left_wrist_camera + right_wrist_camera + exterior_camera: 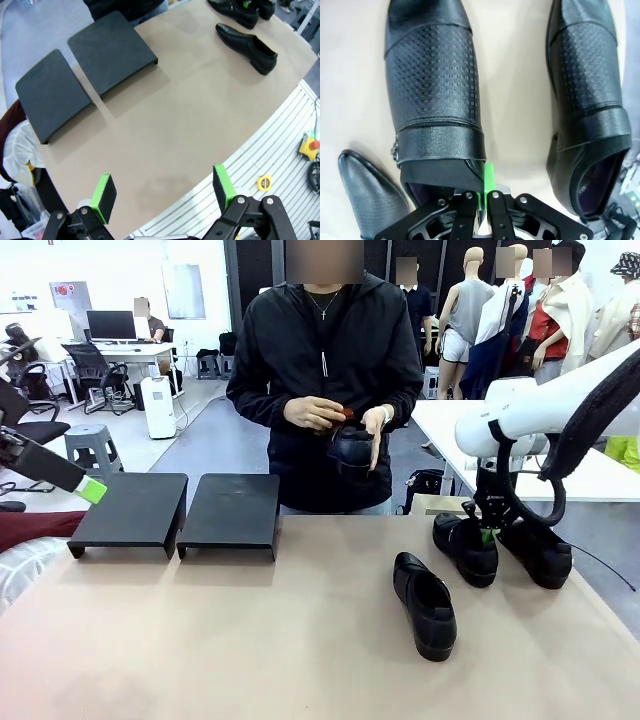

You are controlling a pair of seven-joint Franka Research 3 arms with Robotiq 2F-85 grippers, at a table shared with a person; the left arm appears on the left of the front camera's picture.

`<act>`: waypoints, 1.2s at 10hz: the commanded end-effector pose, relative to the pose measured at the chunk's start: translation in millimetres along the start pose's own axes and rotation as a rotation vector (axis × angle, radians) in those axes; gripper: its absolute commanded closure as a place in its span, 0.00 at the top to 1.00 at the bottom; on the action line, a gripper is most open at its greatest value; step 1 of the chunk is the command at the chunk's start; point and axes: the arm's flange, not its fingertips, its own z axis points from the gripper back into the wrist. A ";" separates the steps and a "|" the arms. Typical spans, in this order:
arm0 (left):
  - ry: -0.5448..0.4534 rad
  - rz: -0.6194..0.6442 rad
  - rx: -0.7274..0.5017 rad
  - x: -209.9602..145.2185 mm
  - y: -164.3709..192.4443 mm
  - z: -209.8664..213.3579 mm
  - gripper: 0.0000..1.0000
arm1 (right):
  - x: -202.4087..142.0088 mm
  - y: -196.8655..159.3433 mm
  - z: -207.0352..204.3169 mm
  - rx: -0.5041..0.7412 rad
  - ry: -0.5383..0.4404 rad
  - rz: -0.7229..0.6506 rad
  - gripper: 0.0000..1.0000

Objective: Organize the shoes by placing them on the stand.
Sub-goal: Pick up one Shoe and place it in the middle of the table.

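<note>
Beige tabletop (250, 660), task barely begun: your right claw (488, 185) pinches shut on the collar of one shoe (432, 75), two more shoes (425, 605) lying just beside it, a fourth shoe (352, 450) in the person's hands (315, 412). Both stands (232, 512) sit bare near your wide-open, empty left claw (165, 192).

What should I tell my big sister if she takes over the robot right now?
Left gripper: jaws open, empty, off to the left side.
Right gripper: jaws shut on the rim of the first shoe, which rests on the table.
Second shoe lies beside it, third shoe nearer the middle; the person holds the fourth shoe.
Done: nothing; no shoe on the left stand or the right stand.
Left: all four shoes to the stands.
</note>
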 end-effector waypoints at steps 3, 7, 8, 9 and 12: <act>-0.008 0.003 -0.013 -0.4 0.0 0.3 1.00 | -102.5 -67.8 111.4 0.128 -0.040 -0.019 0.00; -0.008 0.003 -0.013 -0.4 0.0 0.3 1.00 | -181.9 -112.0 110.8 0.341 -0.297 0.150 0.00; -0.008 0.003 -0.013 -0.4 0.0 0.3 1.00 | -175.0 -103.6 143.9 0.219 -0.249 0.052 0.00; -0.008 0.003 -0.013 -0.4 0.0 0.3 1.00 | -175.0 -103.6 143.9 0.219 -0.249 0.052 0.00; -0.008 0.003 -0.013 -0.4 0.0 0.3 1.00 | -204.0 -87.6 128.4 0.245 -0.284 0.144 0.00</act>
